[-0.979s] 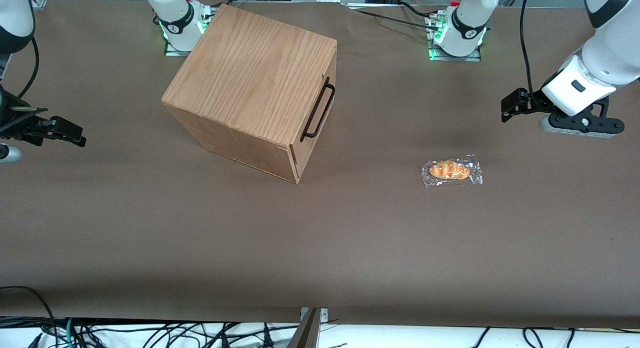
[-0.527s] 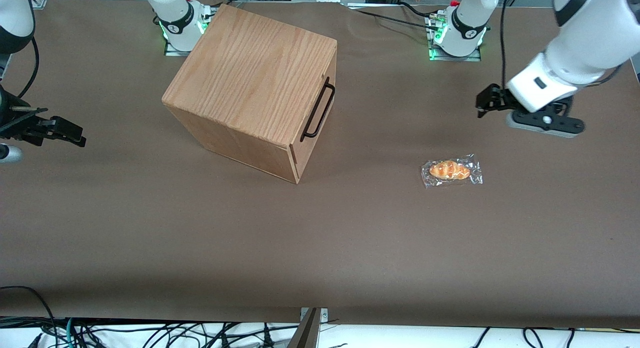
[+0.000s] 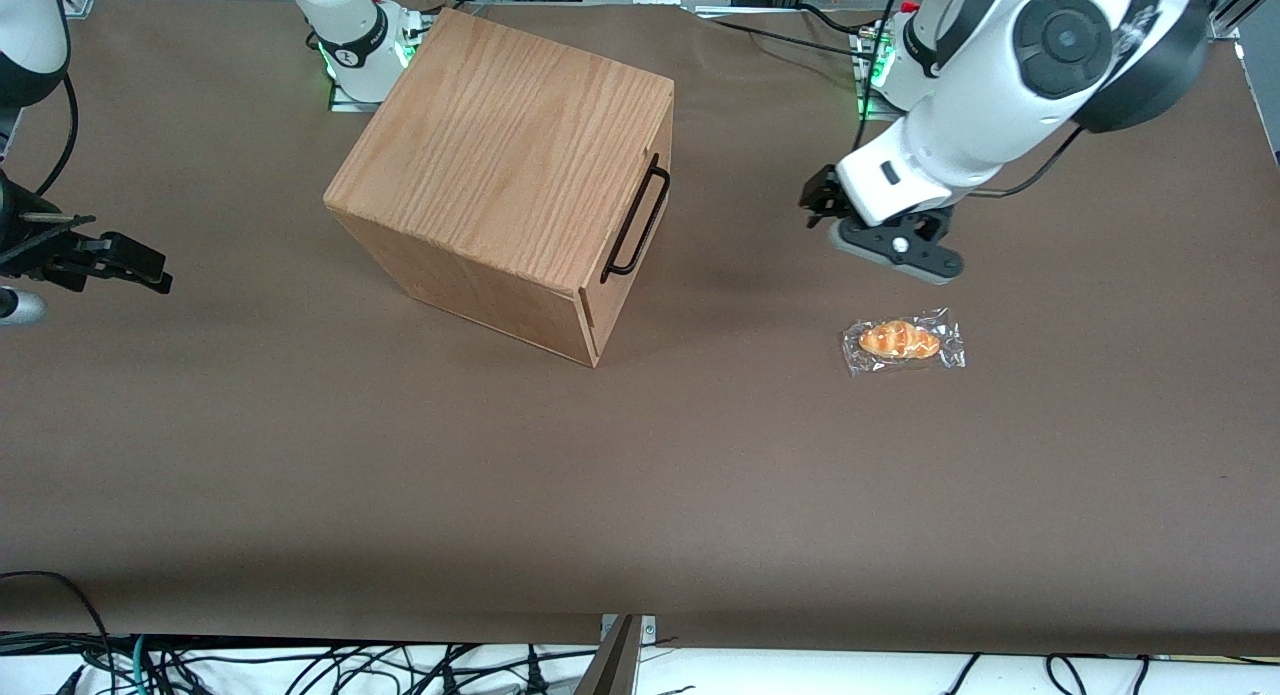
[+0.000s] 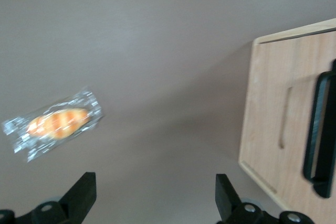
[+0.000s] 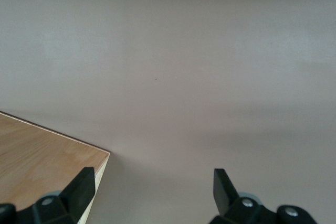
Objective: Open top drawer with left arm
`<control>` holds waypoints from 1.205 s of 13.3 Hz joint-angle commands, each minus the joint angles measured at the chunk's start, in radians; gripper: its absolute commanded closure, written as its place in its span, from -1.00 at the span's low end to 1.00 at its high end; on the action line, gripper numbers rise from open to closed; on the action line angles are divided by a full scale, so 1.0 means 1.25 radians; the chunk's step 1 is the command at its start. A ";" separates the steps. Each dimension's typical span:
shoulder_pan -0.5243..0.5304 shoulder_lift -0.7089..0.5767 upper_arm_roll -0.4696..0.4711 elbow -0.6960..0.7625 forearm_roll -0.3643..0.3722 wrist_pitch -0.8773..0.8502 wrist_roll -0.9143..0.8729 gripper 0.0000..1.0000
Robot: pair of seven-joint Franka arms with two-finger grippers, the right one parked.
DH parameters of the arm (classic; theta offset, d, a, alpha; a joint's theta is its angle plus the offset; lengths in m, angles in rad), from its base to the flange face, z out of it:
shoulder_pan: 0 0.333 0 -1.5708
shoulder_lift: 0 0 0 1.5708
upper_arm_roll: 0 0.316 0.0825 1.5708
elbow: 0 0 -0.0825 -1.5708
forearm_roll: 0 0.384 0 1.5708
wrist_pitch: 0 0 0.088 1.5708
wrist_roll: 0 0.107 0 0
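The oak-grain cabinet [image 3: 500, 165] stands on the brown table, its front turned toward the working arm's end. The top drawer [image 3: 611, 289] [image 4: 302, 98] sits flush in that front, shut, and carries a long black bar handle [image 3: 634, 223] [image 4: 317, 134]. My left arm's gripper [image 3: 815, 199] [image 4: 155, 192] hovers above the table in front of the drawer, well apart from the handle. Its fingers [image 4: 84, 188] are spread wide, open, with only bare table between them.
A wrapped bread roll [image 3: 903, 341] [image 4: 55, 123] lies on the table nearer the front camera than the gripper. The arm bases [image 3: 915, 65] stand along the table's edge farthest from the camera. Cables hang below the near edge.
The left arm has swung in from the working arm's end of the table toward the cabinet's front, passing over the bread roll's side. Cabinet, drawer and roll have not moved.
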 commanded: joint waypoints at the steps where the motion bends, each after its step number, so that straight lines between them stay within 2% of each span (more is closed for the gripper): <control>1: -0.018 0.064 -0.035 0.028 -0.044 0.050 -0.006 -1.00; 5: -0.037 0.107 -0.083 0.015 -0.062 0.136 -0.008 -1.00; 13: -0.104 0.158 -0.097 -0.049 -0.052 0.306 -0.011 -1.00; 16: -0.112 0.160 -0.107 -0.057 -0.052 0.317 -0.014 -1.00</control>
